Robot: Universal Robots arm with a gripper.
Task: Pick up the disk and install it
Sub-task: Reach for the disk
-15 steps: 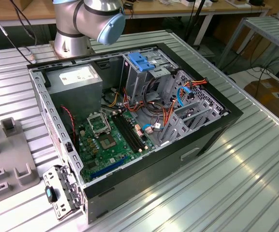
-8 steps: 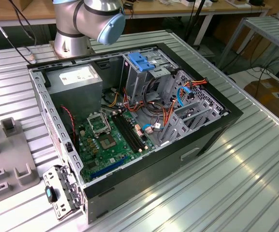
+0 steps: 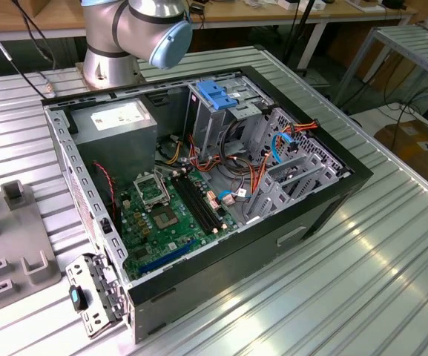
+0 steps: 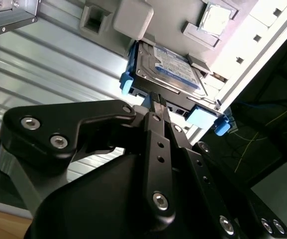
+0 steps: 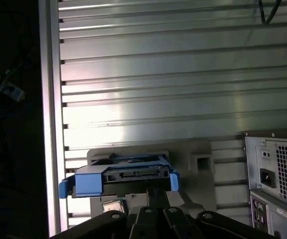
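At the exterior view's left, a grey holder (image 3: 21, 256) sits on the ribbed metal table (image 3: 369, 282). It is just beside the open computer case (image 3: 325, 196) (motherboard and cables exposed). The arm's base (image 3: 113, 63) stands by the table's far edge. In both wrist views the disk (image 4: 170, 64) (image 5: 126, 175), in its blue frame, stands upright in that holder near a table edge. The gripper (image 4: 155, 99) (image 5: 155, 193) is right at the disk's end. Its jaws are closed.
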